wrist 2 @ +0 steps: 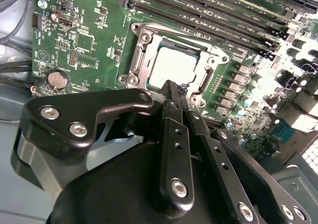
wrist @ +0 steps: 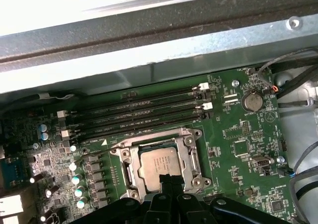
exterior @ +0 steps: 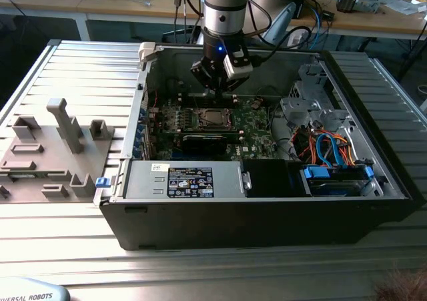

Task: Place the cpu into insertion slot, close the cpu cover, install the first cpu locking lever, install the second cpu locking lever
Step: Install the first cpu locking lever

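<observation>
The cpu (wrist 2: 171, 65) lies flat in the insertion slot on the green board (wrist 2: 89, 40), its silver top facing up. The cpu cover (wrist 2: 211, 47) lies down around it as a silvery frame, with the chip showing through its window. In the first wrist view the cpu (wrist: 160, 163) and the cpu cover (wrist: 192, 157) look the same. My gripper (wrist 2: 174, 90) is shut with nothing between its black fingers, its tips just over the near edge of the socket. In the exterior view the gripper (exterior: 215, 86) hangs inside the open computer case above the socket (exterior: 212, 119). I cannot tell how the locking levers stand.
Memory slots (wrist: 139, 117) run beside the socket, and a coin battery (wrist: 252, 102) sits on the board. A power supply (exterior: 187, 181) and a drive cage with coloured cables (exterior: 333, 154) fill the case's near side. A grey fixture plate (exterior: 53, 147) lies at the exterior view's left.
</observation>
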Motion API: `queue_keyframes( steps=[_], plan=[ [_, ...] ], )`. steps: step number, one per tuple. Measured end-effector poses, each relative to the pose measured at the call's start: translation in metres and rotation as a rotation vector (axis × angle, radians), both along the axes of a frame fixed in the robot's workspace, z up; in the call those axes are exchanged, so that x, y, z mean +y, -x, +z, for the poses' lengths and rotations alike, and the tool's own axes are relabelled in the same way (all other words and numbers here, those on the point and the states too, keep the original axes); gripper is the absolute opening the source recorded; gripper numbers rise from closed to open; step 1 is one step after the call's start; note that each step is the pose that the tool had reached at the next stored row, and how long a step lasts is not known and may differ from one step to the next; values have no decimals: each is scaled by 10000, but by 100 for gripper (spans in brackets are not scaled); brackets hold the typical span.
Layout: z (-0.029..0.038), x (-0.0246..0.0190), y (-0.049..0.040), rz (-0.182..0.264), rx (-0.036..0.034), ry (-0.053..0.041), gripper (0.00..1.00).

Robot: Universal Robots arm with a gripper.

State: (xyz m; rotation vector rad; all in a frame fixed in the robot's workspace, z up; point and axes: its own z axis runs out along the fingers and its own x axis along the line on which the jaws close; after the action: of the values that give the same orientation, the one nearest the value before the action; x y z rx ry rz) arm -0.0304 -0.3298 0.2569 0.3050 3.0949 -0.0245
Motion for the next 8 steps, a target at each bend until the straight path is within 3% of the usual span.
queue_keyframes(
  steps=[8],
  plan=[
    [0, 0, 0, 285, 0, 1, 11]
  ],
)
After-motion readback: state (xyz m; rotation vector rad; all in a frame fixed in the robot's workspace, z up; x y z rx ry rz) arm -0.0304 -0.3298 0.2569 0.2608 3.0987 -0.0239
